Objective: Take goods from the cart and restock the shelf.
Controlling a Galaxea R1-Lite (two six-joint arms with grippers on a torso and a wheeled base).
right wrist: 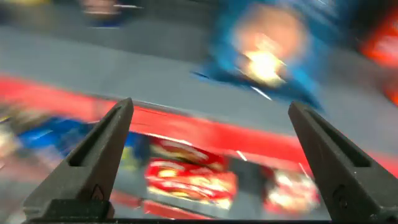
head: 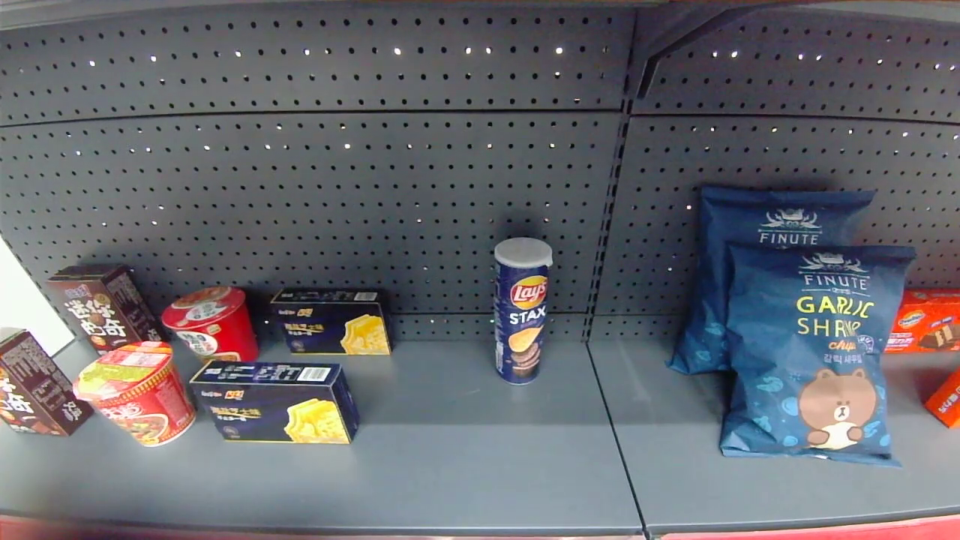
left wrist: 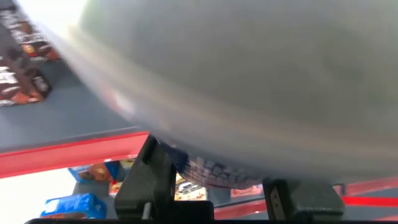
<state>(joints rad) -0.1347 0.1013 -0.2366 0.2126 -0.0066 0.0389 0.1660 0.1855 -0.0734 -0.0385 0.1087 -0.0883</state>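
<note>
The shelf point(head: 465, 450) is a flat grey board with a wall full of little holes behind it. A chips can point(head: 522, 311) stands up straight near the middle, close to the wall. On the right, two blue bags point(head: 814, 352) lean back, one in front of the other and touching it. Orange boxes point(head: 926, 321) sit just beside them at the far right. On the left are two dark blue boxes point(head: 277, 401), two red cups point(head: 139, 394) and two brown boxes point(head: 105, 304), all close together.

The left gripper point(left wrist: 211, 158) has its jaws squeezed on a big grey thing point(left wrist: 249, 81), which hides the tips. It is too blurry to tell what it is. It hangs near the red edge point(left wrist: 62, 152) of the shelf.

The right gripper point(right wrist: 208, 106) has its jaws wide apart with nothing between them.
</note>
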